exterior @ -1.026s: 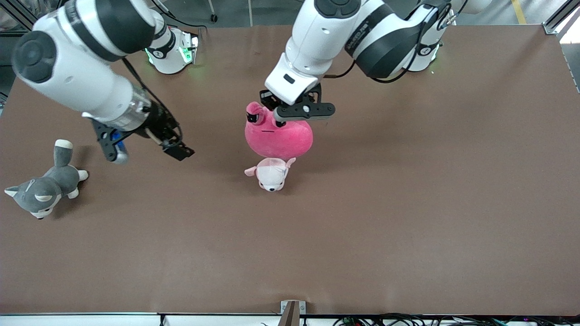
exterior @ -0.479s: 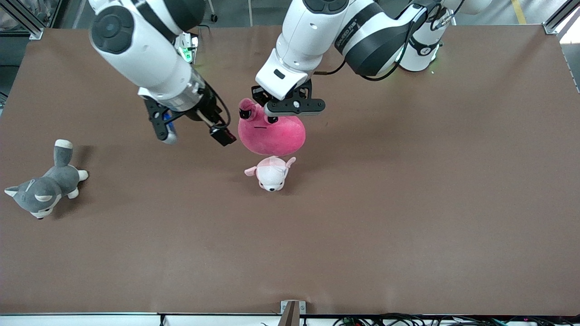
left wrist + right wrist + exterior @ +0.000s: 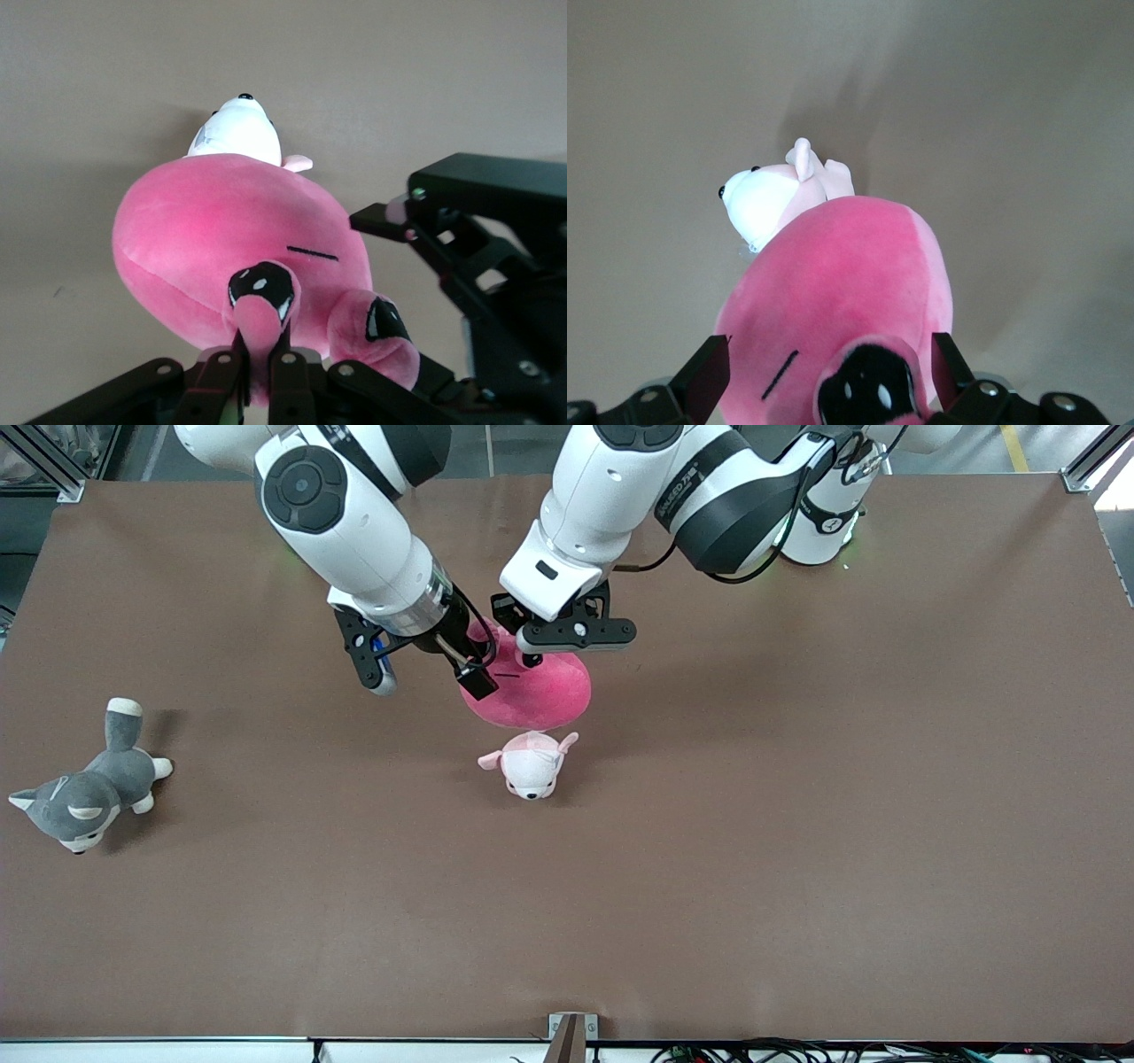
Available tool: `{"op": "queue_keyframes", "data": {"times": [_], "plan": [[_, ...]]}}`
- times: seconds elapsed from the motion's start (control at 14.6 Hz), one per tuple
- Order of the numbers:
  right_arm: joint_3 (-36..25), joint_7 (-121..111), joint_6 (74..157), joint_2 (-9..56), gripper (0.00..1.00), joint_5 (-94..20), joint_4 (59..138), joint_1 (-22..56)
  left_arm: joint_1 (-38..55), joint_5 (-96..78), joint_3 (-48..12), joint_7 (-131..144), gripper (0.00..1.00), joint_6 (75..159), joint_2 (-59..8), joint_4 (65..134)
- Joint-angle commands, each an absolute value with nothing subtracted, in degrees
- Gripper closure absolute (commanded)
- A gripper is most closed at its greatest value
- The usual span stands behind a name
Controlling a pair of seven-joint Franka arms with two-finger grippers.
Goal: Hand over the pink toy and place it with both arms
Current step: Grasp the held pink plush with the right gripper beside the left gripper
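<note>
Two end effectors meet at the pink toy (image 3: 532, 691), which hangs over the tabletop (image 3: 797, 824) just above the white puppy (image 3: 530, 763). From the front, my left end effector (image 3: 532, 657) pinches its top. My left wrist shows fingers (image 3: 232, 367) clamped on an eye stalk. My right wrist shows my right end effector (image 3: 828, 372) spread around the toy.

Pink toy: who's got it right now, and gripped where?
The left gripper is shut on the pink toy, pinching the bulge under one of its eyes, up in the air. The right gripper is open, its fingers either side of the toy's head, not closed.
</note>
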State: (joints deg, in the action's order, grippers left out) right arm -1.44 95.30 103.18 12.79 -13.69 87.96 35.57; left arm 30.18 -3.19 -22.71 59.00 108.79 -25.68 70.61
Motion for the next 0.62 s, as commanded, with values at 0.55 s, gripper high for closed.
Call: {"op": "queue_keyframes", "data": {"times": [0.55], "plan": [[-2.0,96.2,100.2,10.1,0.19,-14.2,89.2,36.4,30.7,-3.5,-22.4,60.2,1.00,109.1,-26.1,69.3]]}}
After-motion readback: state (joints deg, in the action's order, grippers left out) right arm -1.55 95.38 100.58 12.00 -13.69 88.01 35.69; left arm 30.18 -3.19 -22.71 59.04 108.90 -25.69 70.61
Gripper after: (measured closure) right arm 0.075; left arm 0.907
